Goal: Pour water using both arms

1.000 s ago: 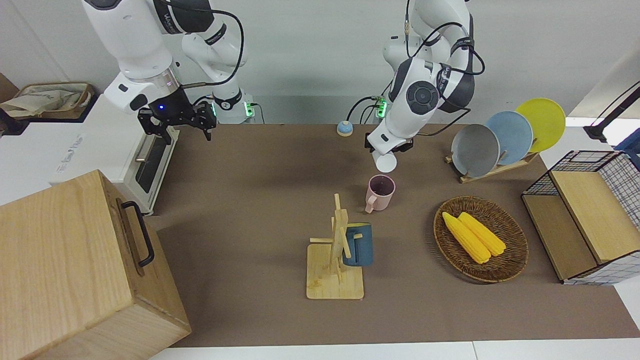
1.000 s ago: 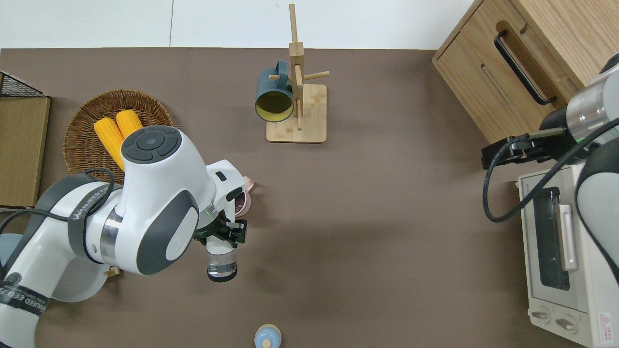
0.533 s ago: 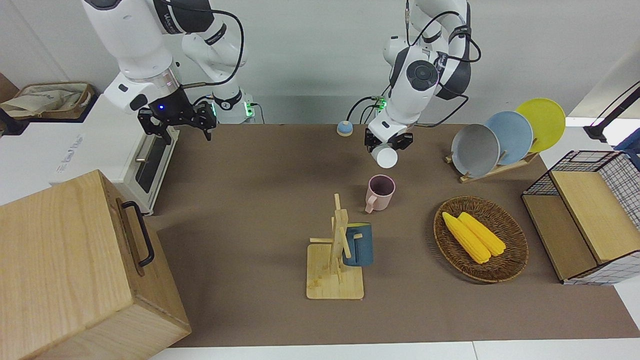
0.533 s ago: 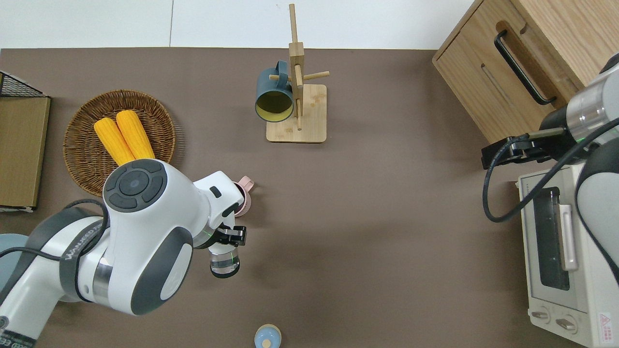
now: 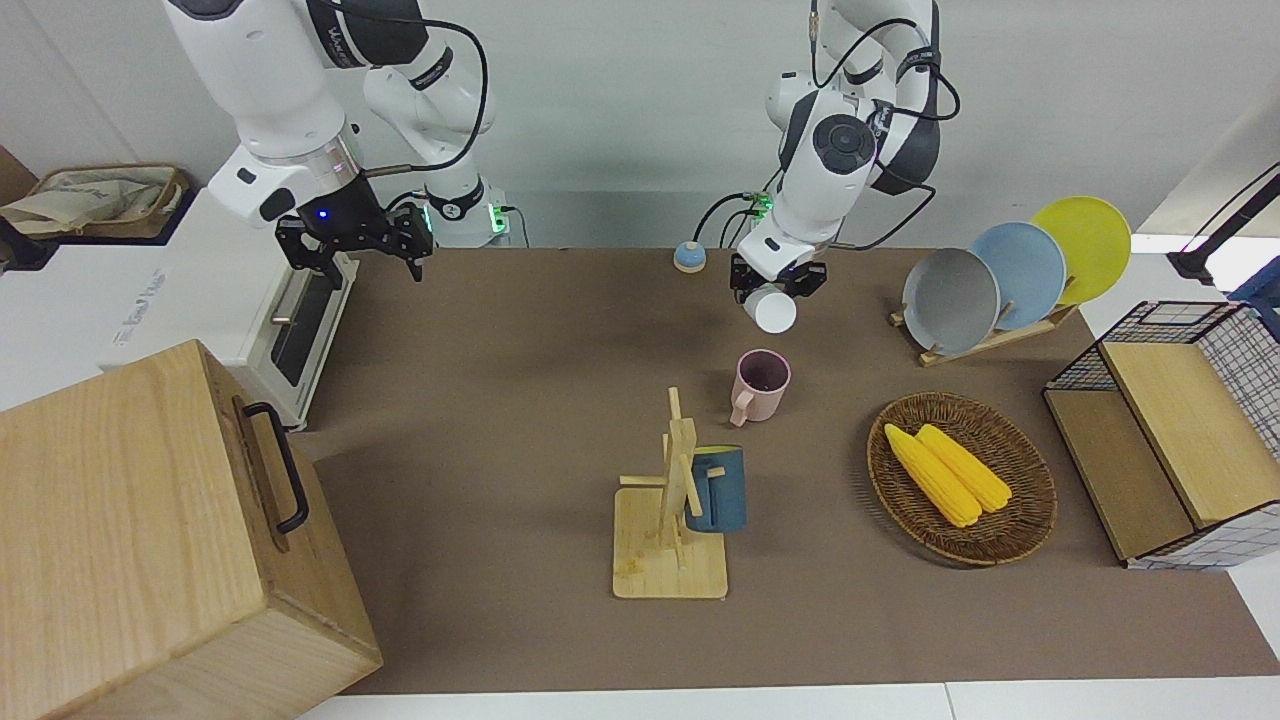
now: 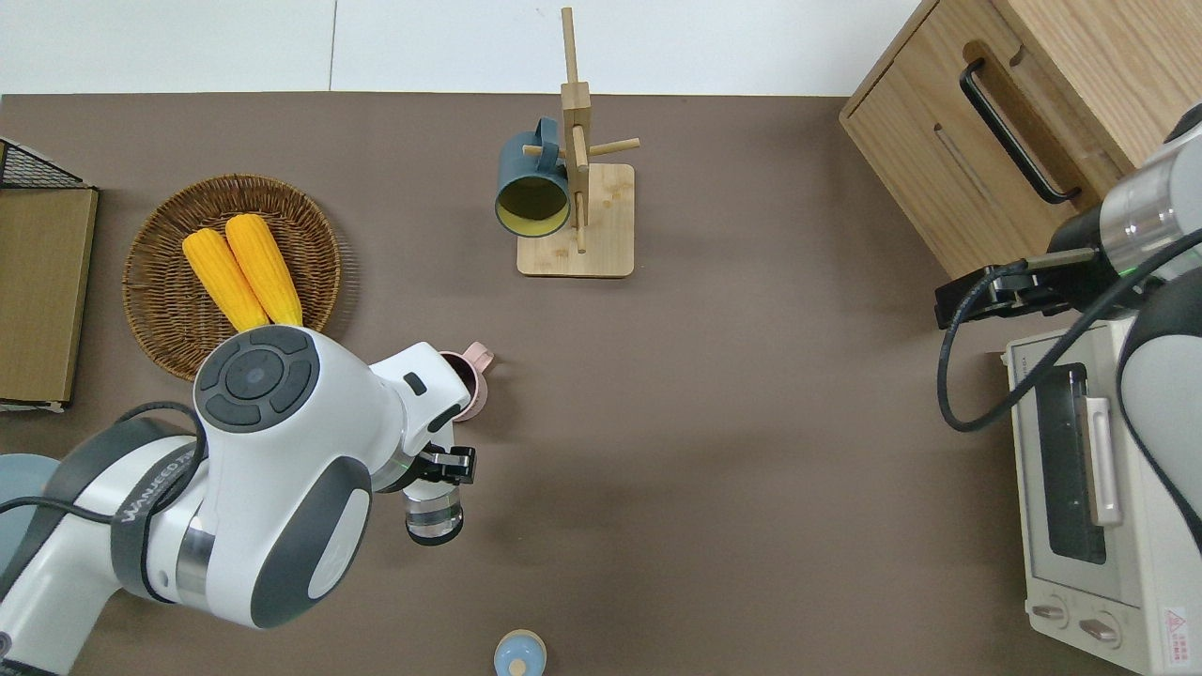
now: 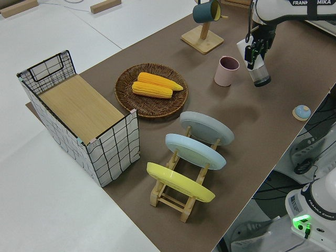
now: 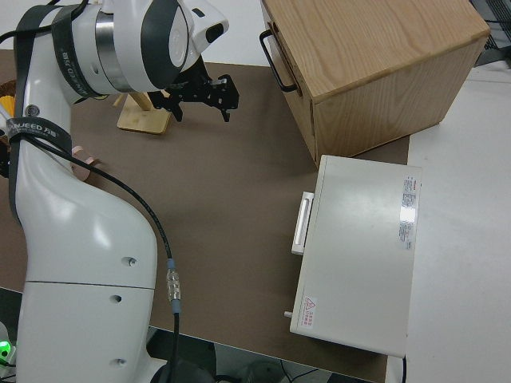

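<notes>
My left gripper (image 5: 778, 285) is shut on a white and clear bottle (image 5: 772, 310) and holds it in the air. In the overhead view the gripper (image 6: 441, 467) and bottle (image 6: 433, 514) are over bare table next to the pink mug (image 6: 467, 392), on its robots' side. In the left side view the bottle is held tilted in the gripper (image 7: 254, 50), beside the pink mug (image 7: 227, 71). The pink mug (image 5: 760, 385) stands upright on the brown mat. My right arm is parked, its gripper (image 5: 350, 248) open and empty.
A wooden mug tree (image 5: 672, 510) holds a dark blue mug (image 5: 716, 488). A wicker basket (image 5: 1020, 520) holds two corn cobs. There are also a plate rack (image 5: 1000, 275), a wire crate (image 5: 1180, 430), a wooden box (image 5: 150, 530), a toaster oven (image 6: 1080, 488) and a small blue knob (image 5: 688, 257).
My left arm has stayed beside the pink mug, and its wrist has turned, so the gripper now shows above the bottle. The right arm has not moved.
</notes>
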You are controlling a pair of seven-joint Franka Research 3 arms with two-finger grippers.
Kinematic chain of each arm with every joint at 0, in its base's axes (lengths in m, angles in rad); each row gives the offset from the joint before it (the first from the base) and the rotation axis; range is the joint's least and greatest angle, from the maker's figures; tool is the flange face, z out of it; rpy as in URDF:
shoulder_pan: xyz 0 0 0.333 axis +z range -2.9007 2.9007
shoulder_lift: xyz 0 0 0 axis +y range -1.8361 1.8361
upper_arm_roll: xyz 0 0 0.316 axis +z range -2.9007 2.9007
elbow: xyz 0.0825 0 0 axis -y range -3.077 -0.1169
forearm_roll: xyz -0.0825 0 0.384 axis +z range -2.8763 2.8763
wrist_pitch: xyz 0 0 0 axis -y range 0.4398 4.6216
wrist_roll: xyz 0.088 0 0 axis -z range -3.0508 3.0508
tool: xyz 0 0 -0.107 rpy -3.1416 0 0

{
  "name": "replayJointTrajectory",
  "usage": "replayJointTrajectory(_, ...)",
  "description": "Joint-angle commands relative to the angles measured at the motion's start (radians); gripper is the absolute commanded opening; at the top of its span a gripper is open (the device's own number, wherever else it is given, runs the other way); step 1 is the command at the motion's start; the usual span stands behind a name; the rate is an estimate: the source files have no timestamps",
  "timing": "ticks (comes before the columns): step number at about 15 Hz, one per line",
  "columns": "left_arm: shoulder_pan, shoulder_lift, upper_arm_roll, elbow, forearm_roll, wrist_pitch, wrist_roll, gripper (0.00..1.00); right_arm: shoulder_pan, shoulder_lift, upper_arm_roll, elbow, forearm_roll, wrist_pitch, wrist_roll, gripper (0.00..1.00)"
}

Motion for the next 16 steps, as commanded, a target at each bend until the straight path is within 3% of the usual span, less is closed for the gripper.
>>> replayJointTrajectory(1,-0.01,-0.106,0.001,-0.11,0.002,0.134,-0.03,0.0,-0.02,-0.014,0.009,-0.008,0.024,0.002,-0.01,0.992)
replayJointTrajectory(11,0.01,-0.126,0.015,-0.134,0.136,0.203,-0.188,0.0,-0.018,-0.013,0.009,-0.008,0.024,0.002,-0.01,0.992)
replayJointTrajectory(16,0.142,-0.117,0.015,-0.121,0.203,0.309,-0.206,0.0,-0.018,-0.013,0.009,-0.008,0.024,0.002,-0.01,0.992)
